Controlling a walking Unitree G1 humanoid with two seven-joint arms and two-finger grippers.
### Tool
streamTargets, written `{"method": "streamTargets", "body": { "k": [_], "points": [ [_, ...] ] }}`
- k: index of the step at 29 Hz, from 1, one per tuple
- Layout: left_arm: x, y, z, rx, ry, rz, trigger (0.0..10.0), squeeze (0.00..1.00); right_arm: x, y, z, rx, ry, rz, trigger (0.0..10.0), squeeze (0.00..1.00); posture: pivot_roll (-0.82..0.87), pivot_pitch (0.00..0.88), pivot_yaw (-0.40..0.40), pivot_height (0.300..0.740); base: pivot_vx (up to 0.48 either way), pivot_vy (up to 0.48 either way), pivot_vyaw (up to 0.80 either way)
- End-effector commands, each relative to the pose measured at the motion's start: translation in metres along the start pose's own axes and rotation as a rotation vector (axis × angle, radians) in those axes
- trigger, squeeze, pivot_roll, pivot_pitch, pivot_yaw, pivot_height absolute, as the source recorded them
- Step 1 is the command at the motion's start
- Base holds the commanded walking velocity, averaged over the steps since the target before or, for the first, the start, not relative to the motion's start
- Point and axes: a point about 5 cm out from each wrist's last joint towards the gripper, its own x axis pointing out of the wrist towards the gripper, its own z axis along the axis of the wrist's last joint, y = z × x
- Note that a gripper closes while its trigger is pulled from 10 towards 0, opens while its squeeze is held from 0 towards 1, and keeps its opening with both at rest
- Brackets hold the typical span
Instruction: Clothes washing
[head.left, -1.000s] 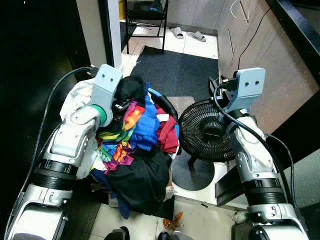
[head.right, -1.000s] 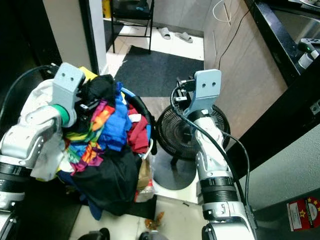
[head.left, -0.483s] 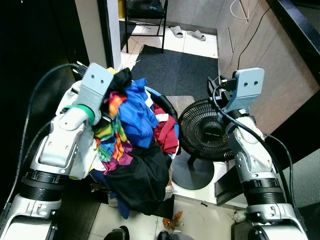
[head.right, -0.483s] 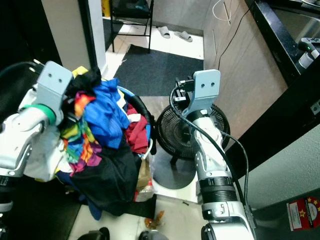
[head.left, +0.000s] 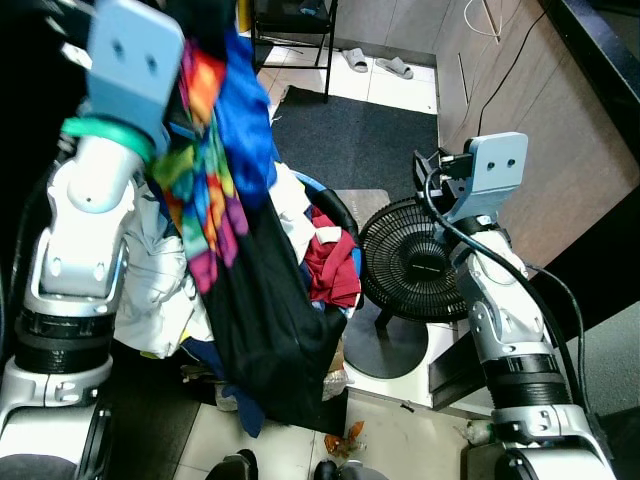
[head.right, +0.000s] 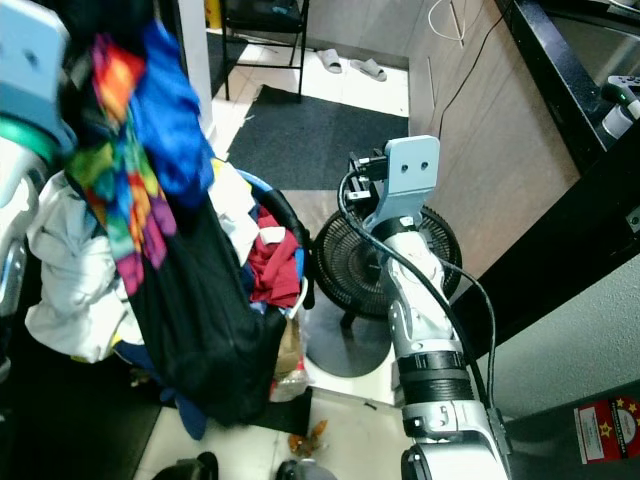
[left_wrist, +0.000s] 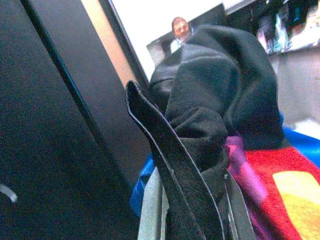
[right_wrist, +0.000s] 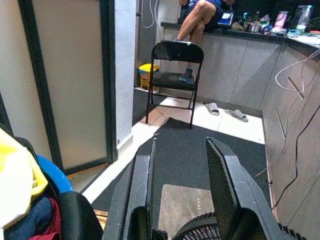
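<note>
Upper left of frame, left hand (left_wrist: 192, 165) raised high, clamped on a bundle of clothes (head.left: 225, 180): black, blue & rainbow fabric hanging down to lower centre. Behind it, blue laundry basket (head.left: 335, 215) w/ red & white items, mid-frame. Right hand (right_wrist: 180, 185) mid-right, fingers apart, holding nothing, above black fan (head.left: 410, 265). Farther, upper centre: dark mat (head.left: 360, 140), folding chair (right_wrist: 175, 60), slippers (head.left: 380, 67).
</note>
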Motion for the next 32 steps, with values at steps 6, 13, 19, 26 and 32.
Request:
{"method": "streamTargets", "body": {
  "k": [6,13,19,26,32],
  "points": [
    [-0.036,-0.026,-0.08,0.023,0.381,-0.102,10.0,0.04,-0.003,-0.005,-0.001,-0.004,0.001,-0.008,10.0,0.0,0.05,0.065,-0.043,0.74,0.0,0.0,0.0],
    [-0.046,-0.015,-0.1,-0.018,0.496,0.058,10.0,1.0,-0.002,-0.005,-0.001,-0.006,0.003,-0.005,10.0,0.0,0.05,0.068,-0.048,0.74,0.0,0.0,0.0],
    [-0.052,-0.016,-0.108,-0.073,0.566,0.18,10.0,1.0,-0.001,-0.002,-0.001,-0.002,0.003,0.003,10.0,0.0,0.05,0.07,-0.047,0.74,0.0,0.0,0.0],
    [-0.04,-0.004,-0.093,-0.054,0.501,0.32,10.0,1.0,-0.003,-0.005,-0.002,-0.004,0.006,-0.005,10.0,0.0,0.04,0.072,-0.045,0.74,0.0,0.0,0.0],
    [-0.015,-0.068,-0.047,-0.198,0.254,-0.212,10.0,0.0,-0.002,-0.003,-0.002,0.0,0.005,-0.003,10.0,0.0,0.05,0.071,-0.044,0.74,0.0,0.0,0.0]
  ]
}}
